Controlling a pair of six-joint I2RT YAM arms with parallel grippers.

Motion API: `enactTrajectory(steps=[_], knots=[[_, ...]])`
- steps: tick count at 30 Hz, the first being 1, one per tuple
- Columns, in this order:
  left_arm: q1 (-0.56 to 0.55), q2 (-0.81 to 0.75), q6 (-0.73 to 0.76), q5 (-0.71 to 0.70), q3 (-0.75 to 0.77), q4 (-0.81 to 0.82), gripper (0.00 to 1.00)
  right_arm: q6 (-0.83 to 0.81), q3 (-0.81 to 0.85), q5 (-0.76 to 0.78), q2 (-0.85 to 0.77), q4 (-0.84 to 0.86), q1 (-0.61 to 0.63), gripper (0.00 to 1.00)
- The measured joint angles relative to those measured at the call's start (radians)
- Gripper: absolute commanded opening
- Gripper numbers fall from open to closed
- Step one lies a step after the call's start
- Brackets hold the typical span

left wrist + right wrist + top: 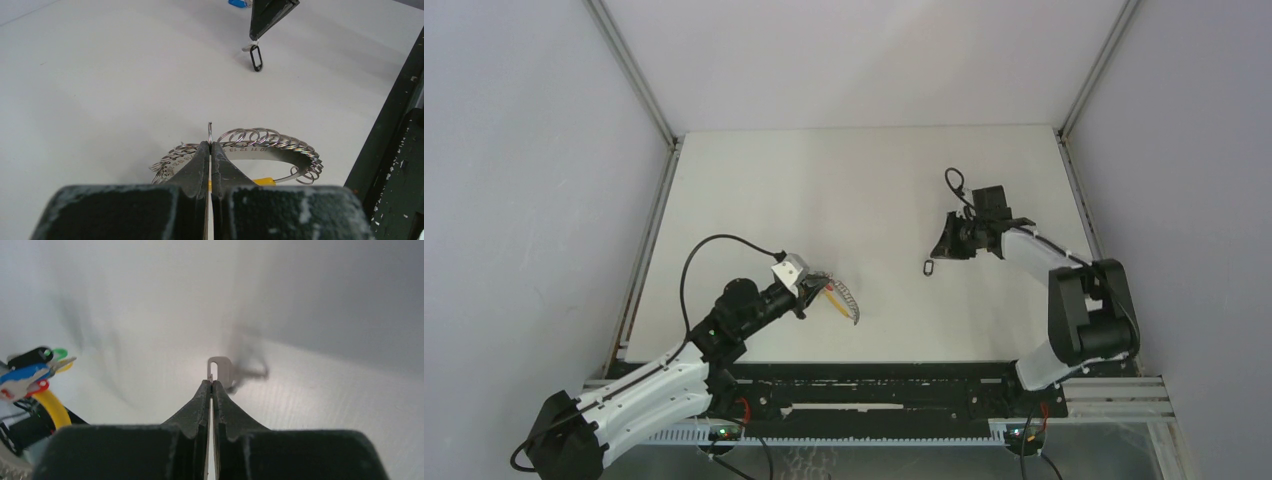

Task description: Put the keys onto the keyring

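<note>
Left fingers (195, 170) pinch one loop of the keyring (272, 139), standing it upright as a target. Right fingers (196, 402), nearly shut, clamp a key (220, 368), seemingly ready for threading.

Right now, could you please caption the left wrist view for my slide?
Left gripper shut on the keyring; right gripper beyond, a black-rimmed key at its tip.

White table (864, 190) between plain grey walls (524, 150), aluminium frame rails (632, 70) at its far corners
</note>
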Motion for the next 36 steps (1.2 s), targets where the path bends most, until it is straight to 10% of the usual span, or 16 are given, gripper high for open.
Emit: enactTrajectory(steps=[17,36], knots=[[-0.001,-0.086,0.020,0.045,0.000,-0.007,0.00,-0.492,-0.170,-0.180,-0.543,0.136,0.252,0.00],[-0.003,-0.014,0.196,0.323,0.155,-0.080,0.00,-0.828,-0.188,-0.412,-0.791,0.190,0.357,0.00]])
